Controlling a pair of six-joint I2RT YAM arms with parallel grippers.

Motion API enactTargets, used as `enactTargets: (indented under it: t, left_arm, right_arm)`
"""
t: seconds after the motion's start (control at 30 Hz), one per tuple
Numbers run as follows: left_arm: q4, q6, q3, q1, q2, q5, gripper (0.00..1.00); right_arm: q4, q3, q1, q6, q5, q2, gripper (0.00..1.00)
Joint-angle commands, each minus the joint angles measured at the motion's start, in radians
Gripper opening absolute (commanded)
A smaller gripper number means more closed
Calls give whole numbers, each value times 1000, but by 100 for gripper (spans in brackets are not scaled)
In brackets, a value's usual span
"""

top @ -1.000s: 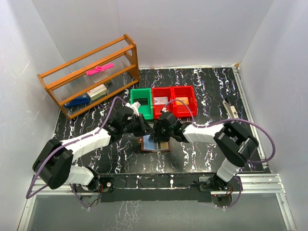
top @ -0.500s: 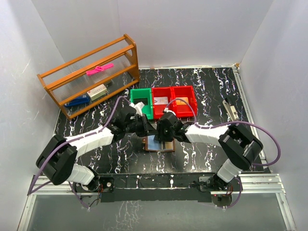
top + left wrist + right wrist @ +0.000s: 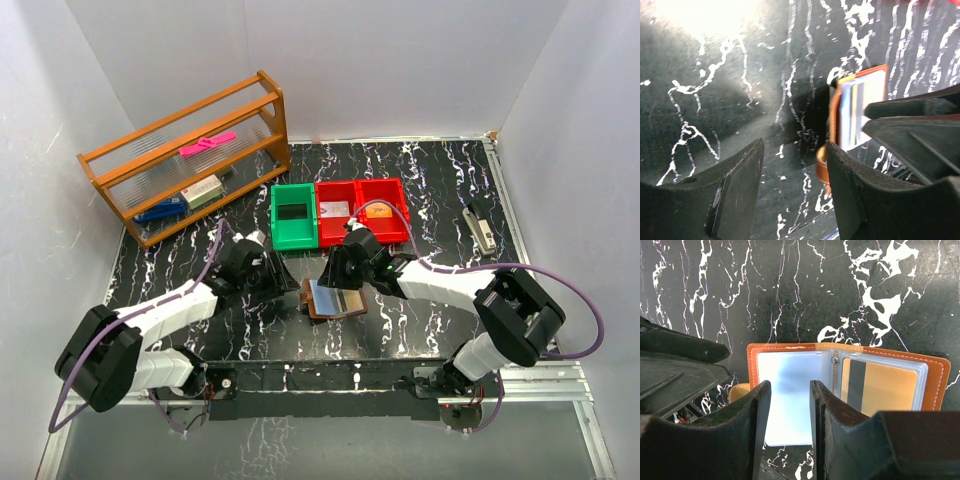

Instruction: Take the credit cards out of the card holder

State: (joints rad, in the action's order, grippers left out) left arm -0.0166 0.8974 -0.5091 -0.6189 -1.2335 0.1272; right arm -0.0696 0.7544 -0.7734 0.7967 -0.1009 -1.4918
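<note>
A: From above, where's the holder (image 3: 333, 299)?

B: Open on the counter (image 3: 430, 180), just on the near side of the green bin (image 3: 294, 215). The left tool (image 3: 283, 277) sits just left of the holder, and the right tool (image 3: 328, 280) is over its far edge. The two are close. I'd judge a knock between them the first risk if both close in on the holder at once.

A: Left wrist view?

B: The left tool's jaws stand wide apart with only bare counter between them. The holder lies beyond its right finger (image 3: 850, 200), with the right tool's dark body next to it. So nothing pins the holder. Tug at its contents and the whole thing may slide or fold shut.

A: And the right wrist?

B: The holder lies flat. Its left half shows a pale clear sleeve (image 3: 790, 375). Its right half has a gold card (image 3: 887, 387) with a dark stripe under stacked sleeves. The right tool's jaws are a narrow gap apart over the left half, gripping nothing that I can see. Whether the tips touch the sleeve I can't tell.

A: So it's over the wrong half?

B: It's over the half with no card showing, yes. Closing there would likely pinch plastic alone. On the card's half the sleeves are layered, so a grab could take sleeve with card and drag the holder along.
</note>
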Motion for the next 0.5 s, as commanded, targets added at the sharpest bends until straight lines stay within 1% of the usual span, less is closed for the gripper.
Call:
enactTargets:
  t: [0.0, 0.17, 0.3, 0.4, 0.47]
  left_arm:
    - [-28, -10, -67, -1, 53, 10, 52]
    - [35, -56, -150, -1, 49, 38, 52]
    - [17, -56, -183, -6, 5, 136, 51]
    - [10, -58, -215, -35, -40, 183, 51]
    - [12, -67, -248, -66, -81, 194, 51]
  right_arm:
    - [64, -11, 4, 15, -17, 2, 33]
    - [40, -15, 5, 30, -1, 7, 30]
    - [-46, 6, 9, 16, 134, 84, 30]
    - [-137, 18, 50, -5, 205, 130, 31]
    - [-151, -1, 103, -22, 172, 161, 32]
